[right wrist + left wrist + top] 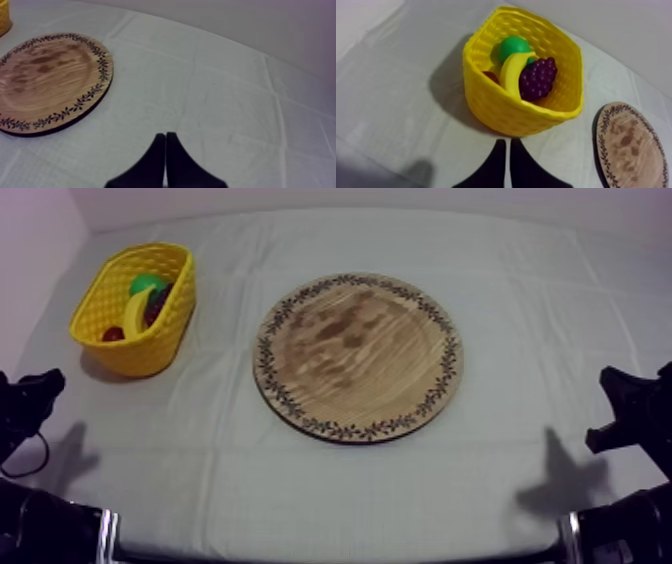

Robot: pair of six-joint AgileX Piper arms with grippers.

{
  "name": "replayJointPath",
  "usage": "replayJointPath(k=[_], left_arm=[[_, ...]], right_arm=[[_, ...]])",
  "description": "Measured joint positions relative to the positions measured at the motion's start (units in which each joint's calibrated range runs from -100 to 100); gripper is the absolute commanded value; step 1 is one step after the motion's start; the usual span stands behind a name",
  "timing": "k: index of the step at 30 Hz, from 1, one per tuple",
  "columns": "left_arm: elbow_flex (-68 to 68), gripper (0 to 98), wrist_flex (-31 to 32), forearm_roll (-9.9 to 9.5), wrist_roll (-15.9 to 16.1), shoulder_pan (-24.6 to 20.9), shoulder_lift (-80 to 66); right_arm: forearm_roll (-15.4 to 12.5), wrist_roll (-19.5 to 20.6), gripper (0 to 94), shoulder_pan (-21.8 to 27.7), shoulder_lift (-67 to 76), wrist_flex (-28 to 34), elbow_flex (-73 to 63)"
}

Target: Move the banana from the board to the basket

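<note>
Just ahead of my left gripper (507, 145), closed on nothing, the banana (511, 70) lies in the yellow basket (501, 107) beside the grapes (538, 77). Creased grey-white cloth (330, 488) runs back to a pale wall (400, 196). Closed and empty, my right gripper (165, 136) has the wooden board (45, 80) ahead, leftward.

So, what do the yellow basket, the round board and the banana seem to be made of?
The yellow basket looks like moulded plastic: even bright colour, regular woven-style lattice. The round board appears to be wood with a matt finish: grain lines and darker patches show, and a dark leaf pattern runs round the rim. The banana is smooth and evenly yellow, probably plastic.
</note>
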State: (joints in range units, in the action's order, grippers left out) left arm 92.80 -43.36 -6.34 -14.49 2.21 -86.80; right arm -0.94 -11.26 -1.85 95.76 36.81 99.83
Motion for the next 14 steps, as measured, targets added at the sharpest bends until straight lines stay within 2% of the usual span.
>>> replayJointPath(k=[4, 7, 10, 14], left_arm=[[3.4, 0.1, 3.6, 1.75, 3.7, -1.3, -6.0], [5.0, 0.1, 5.8, 2.38, 4.8, -2.1, -9.9], [5.6, 0.1, 6.8, 2.66, 4.5, -3.1, -12.2], [5.9, 0.1, 7.6, 2.8, 1.8, -4.0, -12.7]], right_arm=[[0.0, 0.0, 0.3, 0.0, 0.0, 0.0, 0.0], [0.0, 0.0, 0.3, 0.0, 0.0, 0.0, 0.0], [0.0, 0.0, 0.3, 0.0, 0.0, 0.0, 0.0], [0.0, 0.1, 0.3, 0.0, 0.0, 0.0, 0.0]])
